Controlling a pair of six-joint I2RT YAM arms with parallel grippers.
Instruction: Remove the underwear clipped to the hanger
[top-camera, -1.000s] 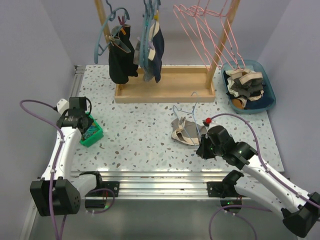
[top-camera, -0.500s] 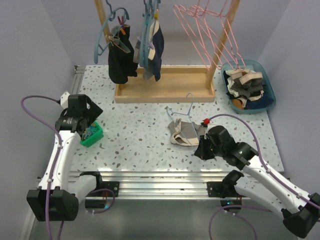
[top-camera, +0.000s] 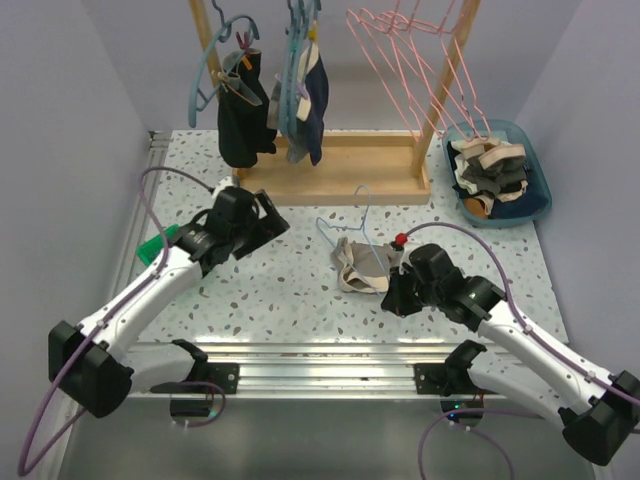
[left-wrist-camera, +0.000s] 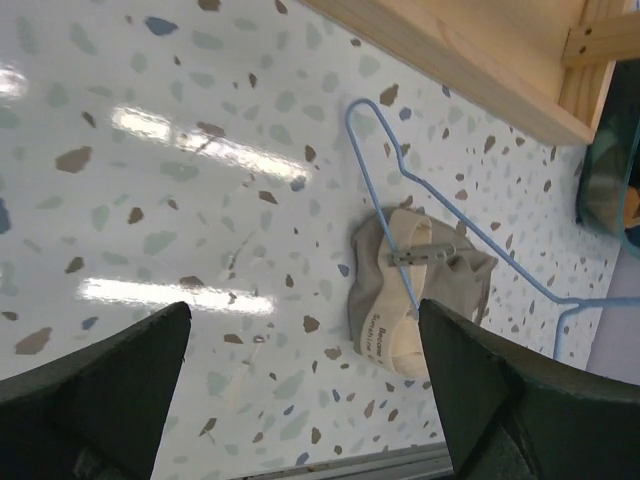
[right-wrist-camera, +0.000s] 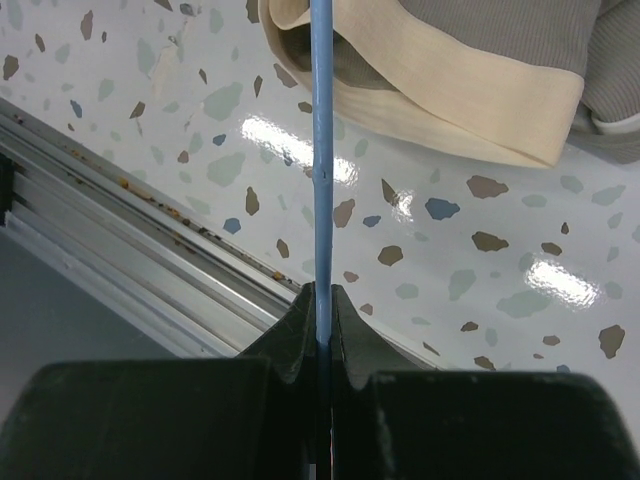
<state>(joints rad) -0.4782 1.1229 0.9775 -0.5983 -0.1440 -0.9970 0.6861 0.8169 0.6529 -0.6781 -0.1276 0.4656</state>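
Note:
A beige and grey underwear (top-camera: 358, 273) lies on the speckled table, clipped to a thin blue wire hanger (top-camera: 343, 228) whose hook points toward the rack. My right gripper (top-camera: 399, 294) is shut on the hanger's wire just right of the garment. In the right wrist view the wire (right-wrist-camera: 322, 150) runs straight up out of the shut gripper (right-wrist-camera: 322, 295), past the underwear's beige band (right-wrist-camera: 450, 85). My left gripper (top-camera: 266, 216) hovers open left of the hanger, holding nothing. Its wrist view shows the underwear (left-wrist-camera: 385, 310), a metal clip (left-wrist-camera: 420, 257) and the hanger (left-wrist-camera: 378, 148) beyond the open gripper (left-wrist-camera: 300, 320).
A wooden rack (top-camera: 330, 178) at the back carries dark garments (top-camera: 245, 125) on hangers and bare pink hangers (top-camera: 410, 55). A blue tub (top-camera: 540, 195) of clothes sits back right. A green bin (top-camera: 150, 248) peeks from behind the left arm. A metal rail (top-camera: 300, 350) lines the near edge.
My left arm swung from the green bin at the left toward the table's middle, and its gripper opened wide. The right gripper shifted the hanger and underwear slightly left.

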